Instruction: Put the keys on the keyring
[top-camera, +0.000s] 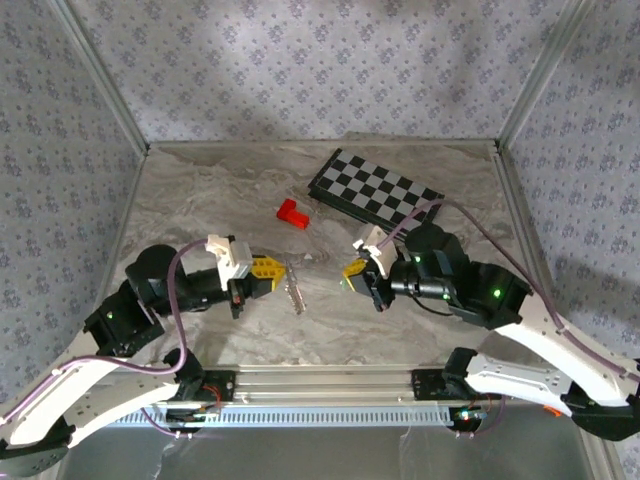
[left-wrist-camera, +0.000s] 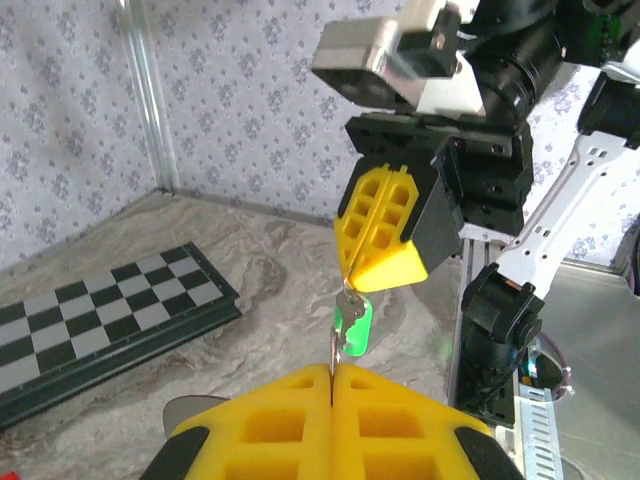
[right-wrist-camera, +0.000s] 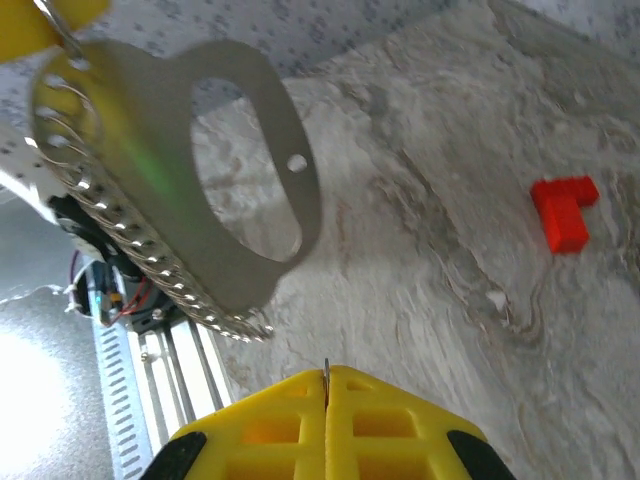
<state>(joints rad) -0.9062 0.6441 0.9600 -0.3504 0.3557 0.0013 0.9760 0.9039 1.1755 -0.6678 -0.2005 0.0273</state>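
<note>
My left gripper (top-camera: 281, 270) is shut on the keyring (top-camera: 293, 287), a flat silvery loop with a toothed, beaded edge that hangs high above the table. In the right wrist view the keyring (right-wrist-camera: 120, 150) looms large at upper left, with the left gripper's yellow finger (right-wrist-camera: 40, 20) above it. My right gripper (top-camera: 350, 270) faces it a short way to the right, shut on the keys (top-camera: 343, 284). In the left wrist view the green key (left-wrist-camera: 354, 325) dangles below the right gripper (left-wrist-camera: 352, 283), just beyond my left gripper (left-wrist-camera: 332, 372). The right gripper (right-wrist-camera: 326, 375) pinches a thin metal sliver.
A red block (top-camera: 292, 213) lies on the marble table behind the grippers. A black-and-grey chessboard (top-camera: 375, 192) lies at the back right. Patterned walls close in the left, right and back sides. The metal rail (top-camera: 330, 385) runs along the near edge.
</note>
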